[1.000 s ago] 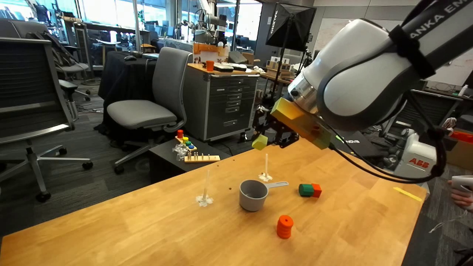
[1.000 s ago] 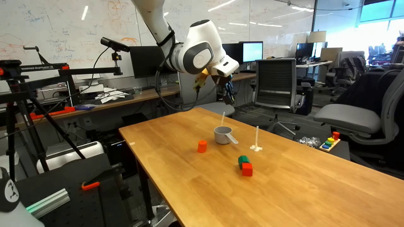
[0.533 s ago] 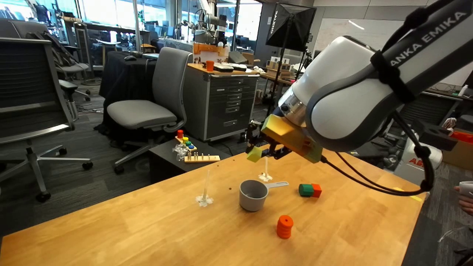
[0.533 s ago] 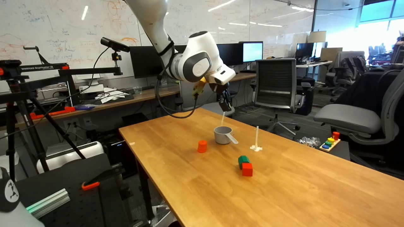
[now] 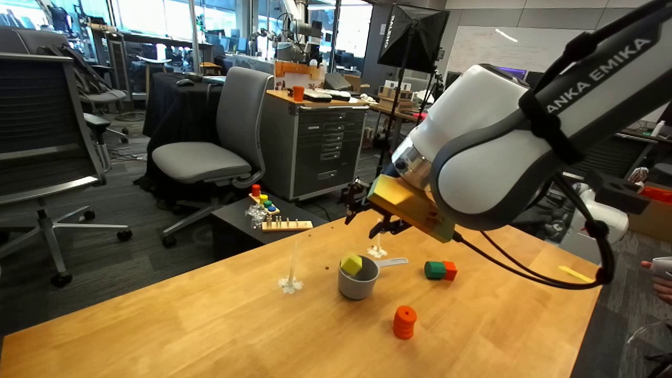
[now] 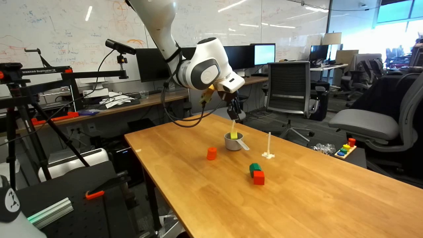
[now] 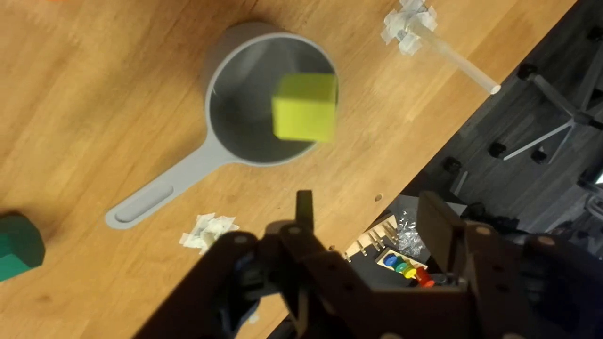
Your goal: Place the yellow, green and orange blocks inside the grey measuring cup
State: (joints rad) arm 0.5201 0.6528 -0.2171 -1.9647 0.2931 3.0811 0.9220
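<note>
Just now, in an exterior view: gripper (image 5: 360, 227) has let go, fingers wide apart, empty; yellow block (image 5: 351, 264) at the mouth of the grey measuring cup (image 5: 357, 287); arm (image 5: 499, 149) reads "ANKA EMIKA" | in an exterior view: green block (image 6: 254, 167), orange block (image 6: 211, 153) on the tabletop (image 6: 281, 201), so likely two to go; black bar (image 6: 43, 70) reads "WANHAO Duplicator" | wrist view: yellow block blurred, cannot tell if settled

The pincer (image 5: 362, 224) hangs tilted, jaws parted.

Two thin sticks (image 6: 269, 143) stood upright between the cup (image 5: 356, 287) and an edge of the table (image 5: 210, 325), with room between. The yellow block (image 7: 306, 113) obstructed part of the cup's opening; bare wood separated cup from orange block (image 5: 405, 322).
</note>
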